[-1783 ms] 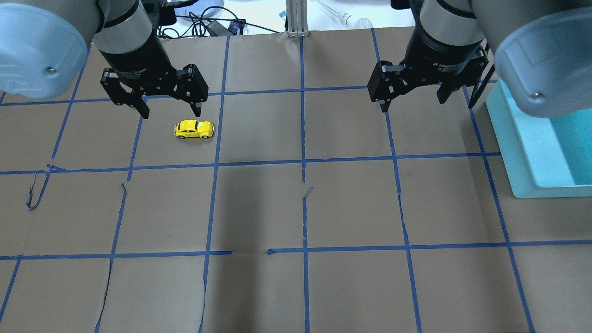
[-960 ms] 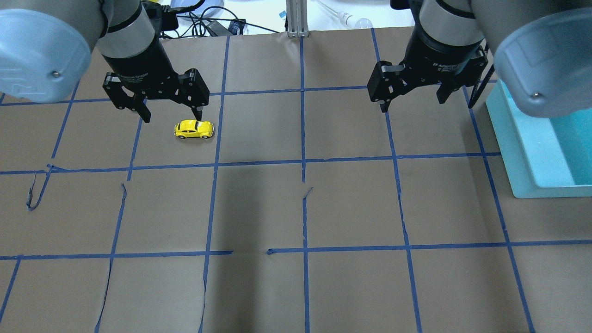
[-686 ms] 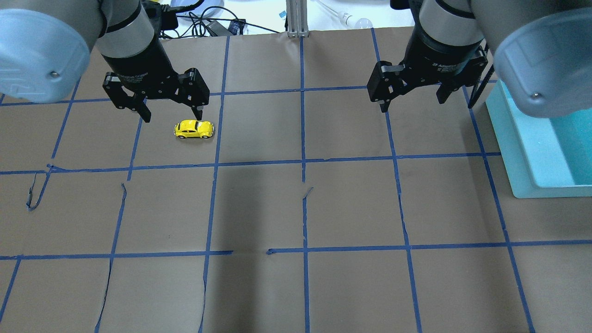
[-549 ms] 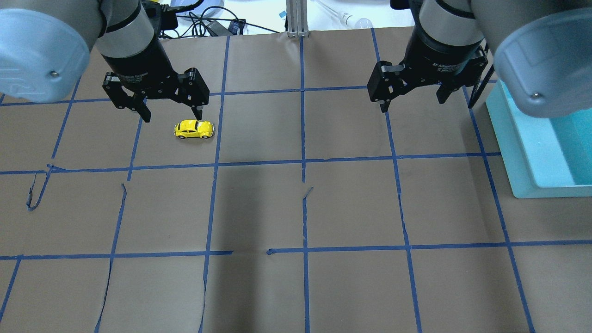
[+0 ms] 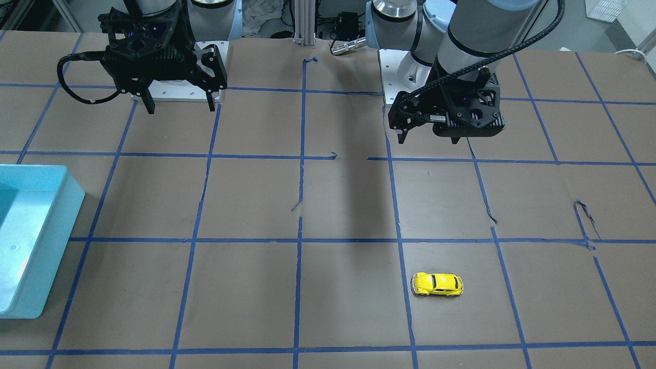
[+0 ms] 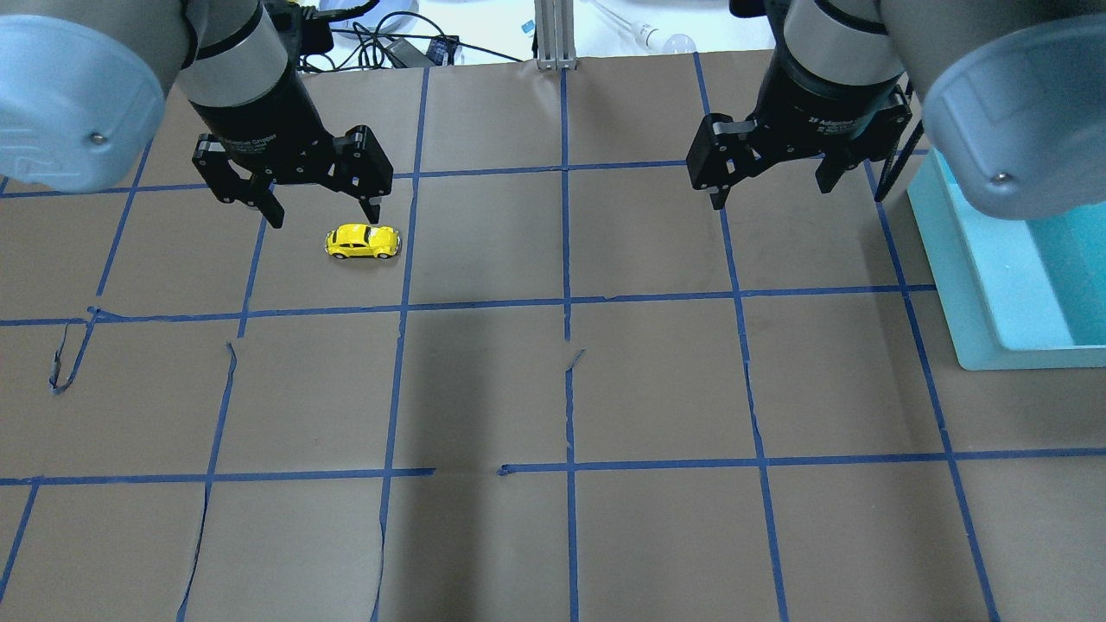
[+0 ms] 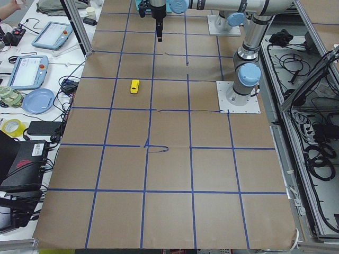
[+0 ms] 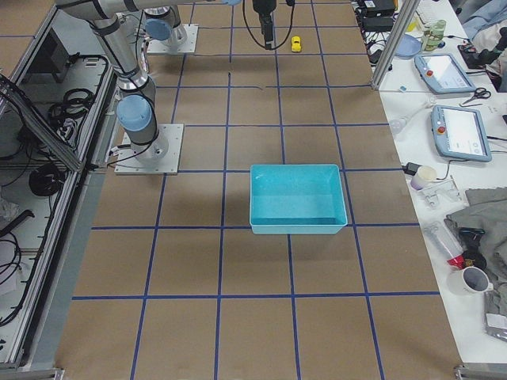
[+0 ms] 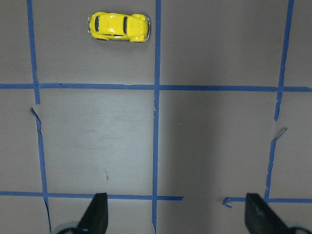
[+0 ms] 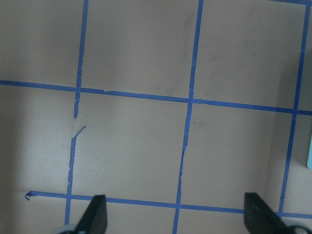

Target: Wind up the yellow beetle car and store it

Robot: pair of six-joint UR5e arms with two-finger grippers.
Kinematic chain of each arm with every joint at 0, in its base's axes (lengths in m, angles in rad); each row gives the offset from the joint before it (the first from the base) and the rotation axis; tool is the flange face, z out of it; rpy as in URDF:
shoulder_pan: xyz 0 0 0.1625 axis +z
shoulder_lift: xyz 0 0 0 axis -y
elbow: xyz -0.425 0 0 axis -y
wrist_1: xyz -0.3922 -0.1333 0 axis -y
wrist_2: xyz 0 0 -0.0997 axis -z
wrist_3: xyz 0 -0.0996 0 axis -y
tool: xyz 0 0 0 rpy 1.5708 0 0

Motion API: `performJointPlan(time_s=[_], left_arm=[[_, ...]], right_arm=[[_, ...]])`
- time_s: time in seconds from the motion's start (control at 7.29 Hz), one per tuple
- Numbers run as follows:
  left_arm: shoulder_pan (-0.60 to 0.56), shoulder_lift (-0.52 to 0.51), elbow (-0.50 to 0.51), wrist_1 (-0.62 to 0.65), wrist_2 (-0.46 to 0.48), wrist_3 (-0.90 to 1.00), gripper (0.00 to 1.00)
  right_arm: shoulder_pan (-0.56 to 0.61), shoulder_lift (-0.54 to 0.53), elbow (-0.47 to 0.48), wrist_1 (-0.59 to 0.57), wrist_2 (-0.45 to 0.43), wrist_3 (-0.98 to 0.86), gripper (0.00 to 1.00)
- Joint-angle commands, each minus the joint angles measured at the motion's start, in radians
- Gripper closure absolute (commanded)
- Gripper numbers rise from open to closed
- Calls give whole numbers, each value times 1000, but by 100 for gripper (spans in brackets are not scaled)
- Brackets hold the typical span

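The yellow beetle car (image 6: 363,242) stands on its wheels on the brown paper table, in the left half, side-on to me. It also shows in the front-facing view (image 5: 437,284) and at the top left of the left wrist view (image 9: 119,27). My left gripper (image 6: 324,216) is open and empty. It hangs well above the table, and the car is not between its fingers (image 9: 97,212). My right gripper (image 6: 771,194) is open and empty, high over the right half, far from the car.
A teal bin (image 6: 950,276) stands on the table's right half, its inside showing nothing (image 8: 297,226). Blue tape lines grid the paper, with a few torn, lifted ends (image 6: 65,363). Cables and devices lie beyond the far edge.
The left arm shifted slightly early on and has held still since. The car and the right arm have not moved.
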Motion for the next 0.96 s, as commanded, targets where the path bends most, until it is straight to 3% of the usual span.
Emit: performJointPlan(time_s=[0.0,0.82], left_arm=[[9,8,0,-1,-5,75,0],[32,10,0,0,-9,77,0]], right_arm=[[-1,0,0,3,-3,0,0],[-1,0,0,1,-3,-2,0]])
